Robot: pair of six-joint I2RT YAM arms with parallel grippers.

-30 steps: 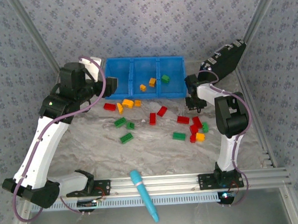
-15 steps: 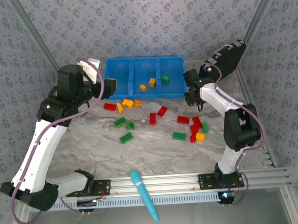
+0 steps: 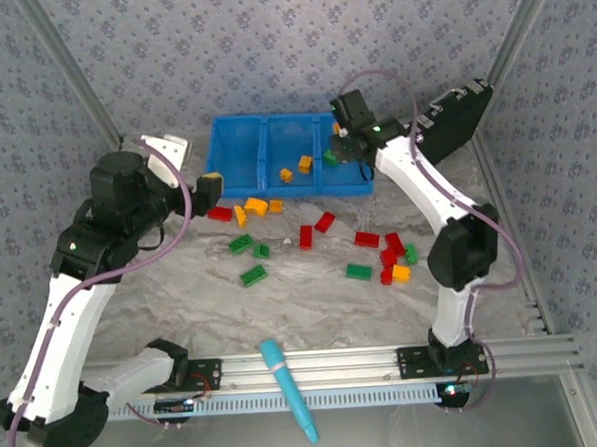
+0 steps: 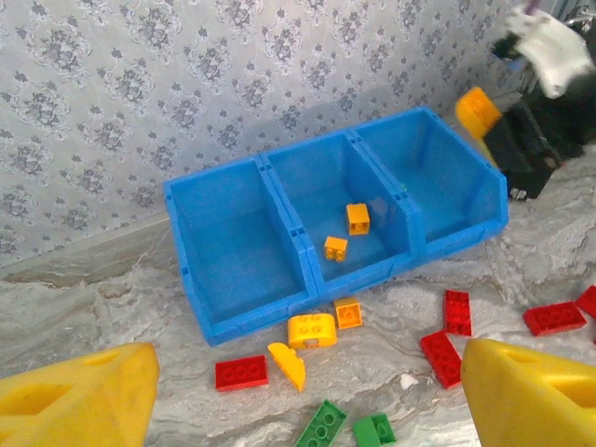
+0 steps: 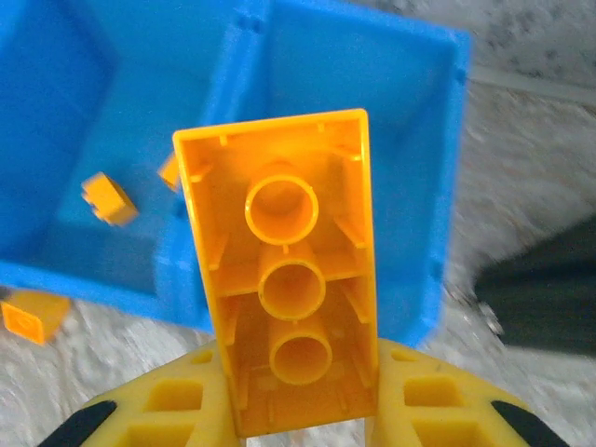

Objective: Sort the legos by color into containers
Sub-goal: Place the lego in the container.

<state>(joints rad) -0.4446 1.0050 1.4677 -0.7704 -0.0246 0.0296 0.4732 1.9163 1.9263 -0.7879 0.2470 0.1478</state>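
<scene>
My right claw [image 5: 300, 410] is clamped on a long orange brick [image 5: 284, 270], with one finger pressed to each side. The brick's hollow underside, with its three round tubes, faces my wrist camera. Seen from above, that claw [image 3: 342, 139] hangs over the right-hand end of the blue bin [image 3: 237, 152], up off the table [image 3: 181, 280]. I cannot tell which compartment lies straight under the brick.

My left claw [image 4: 303, 400] is spread wide with nothing between its fingers [image 4: 79, 400]. From above it hovers just beside the bin's left front corner.

The bin stands at the far side of the table, its three compartments in a row. The middle one holds two small orange bricks [image 4: 358, 218] and the right one holds a green brick [image 3: 330, 157]. The other bricks lie loose on the table in front of the bin. A red piece [image 3: 219, 214] and some orange pieces [image 3: 256, 206] sit near its left front. Green ones [image 3: 253, 276] and red ones [image 3: 324, 222] are scattered across the middle. A tight clump [image 3: 393, 259] of red, green and orange lies toward the right.
</scene>
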